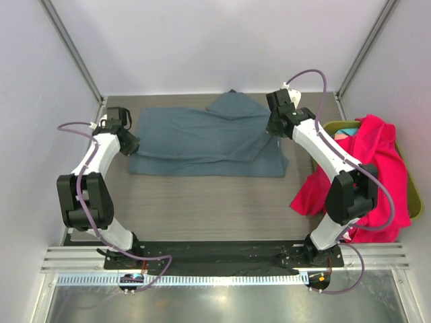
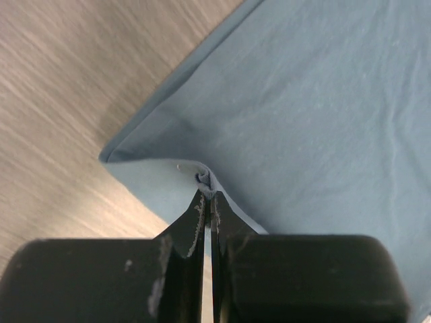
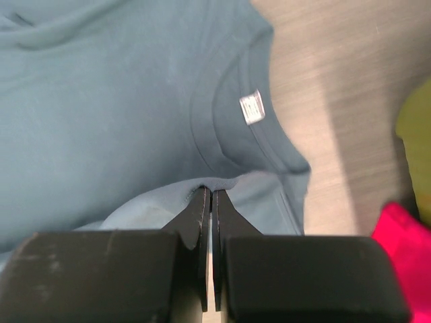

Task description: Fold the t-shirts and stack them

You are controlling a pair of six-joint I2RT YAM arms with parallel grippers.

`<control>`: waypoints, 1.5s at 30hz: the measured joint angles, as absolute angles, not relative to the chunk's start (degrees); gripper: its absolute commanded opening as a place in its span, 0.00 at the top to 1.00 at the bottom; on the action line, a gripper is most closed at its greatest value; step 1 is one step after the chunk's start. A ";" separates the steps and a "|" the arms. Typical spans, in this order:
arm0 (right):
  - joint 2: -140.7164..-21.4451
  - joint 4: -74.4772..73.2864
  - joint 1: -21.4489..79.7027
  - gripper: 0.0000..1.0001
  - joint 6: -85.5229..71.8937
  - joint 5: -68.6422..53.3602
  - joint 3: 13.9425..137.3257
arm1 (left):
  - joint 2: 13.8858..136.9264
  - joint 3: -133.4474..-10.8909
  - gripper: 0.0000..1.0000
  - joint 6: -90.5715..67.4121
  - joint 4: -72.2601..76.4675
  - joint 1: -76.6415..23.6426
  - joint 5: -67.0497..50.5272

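A slate grey-blue t-shirt (image 1: 202, 138) lies spread across the far half of the table, partly folded over itself. My left gripper (image 1: 130, 143) is shut on its left edge; the wrist view shows a pinch of cloth between the tips of my left gripper (image 2: 207, 185), with the grey-blue t-shirt (image 2: 316, 114) stretching away. My right gripper (image 1: 273, 128) is shut on the shirt's right side. The right wrist view has the right gripper (image 3: 210, 192) holding a fold near the collar, below the white neck label (image 3: 251, 107). A bright pink-red t-shirt (image 1: 370, 175) hangs over the bin.
An olive-green bin (image 1: 411, 182) stands at the right edge, with a bit of teal cloth (image 1: 345, 132) showing inside. Bare wood-grain tabletop (image 1: 202, 208) spans the near half. White enclosure walls and metal posts ring the table.
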State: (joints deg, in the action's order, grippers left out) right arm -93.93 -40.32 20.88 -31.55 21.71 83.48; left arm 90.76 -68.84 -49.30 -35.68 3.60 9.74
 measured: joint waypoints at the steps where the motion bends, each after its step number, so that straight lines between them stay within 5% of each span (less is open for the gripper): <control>1: -95.15 -40.21 20.53 0.99 -31.07 21.34 85.06 | 91.90 -70.04 1.00 -49.28 -36.07 3.68 10.04; 11: -106.65 -39.53 18.28 0.99 -28.53 19.70 97.14 | 100.77 -78.19 0.98 -49.34 -37.76 4.69 10.81; 13: -110.83 -39.44 17.50 0.94 -28.25 19.51 101.03 | 103.92 -80.64 0.81 -49.21 -38.09 4.93 10.35; 15: -115.04 -39.44 16.64 0.57 -28.12 19.14 105.23 | 108.38 -84.44 0.58 -48.99 -39.48 5.56 8.60; 16: -117.75 -39.70 15.97 0.19 -27.99 18.48 107.94 | 110.93 -86.89 0.39 -48.73 -39.90 6.13 7.09; 19: -123.52 -40.60 13.82 0.00 -26.37 16.64 114.56 | 117.14 -94.11 0.22 -46.89 -42.30 7.55 4.19; 24: -118.89 -40.03 11.07 0.00 -25.78 16.27 104.95 | 110.54 -86.63 0.21 -46.33 -41.78 8.64 3.38; 32: -92.99 -33.36 11.53 0.04 -31.97 7.11 62.61 | 91.18 -58.48 0.25 -49.65 -34.63 9.04 0.82; 45: -93.67 -22.87 10.48 0.15 -33.61 4.51 55.72 | 92.09 -52.25 0.27 -53.65 -26.28 9.10 0.51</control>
State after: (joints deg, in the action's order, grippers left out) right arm -93.67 -22.87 10.48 -33.61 4.51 55.72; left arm 92.09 -52.25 -53.65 -26.28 9.10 0.51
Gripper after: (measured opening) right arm 0.884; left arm 0.745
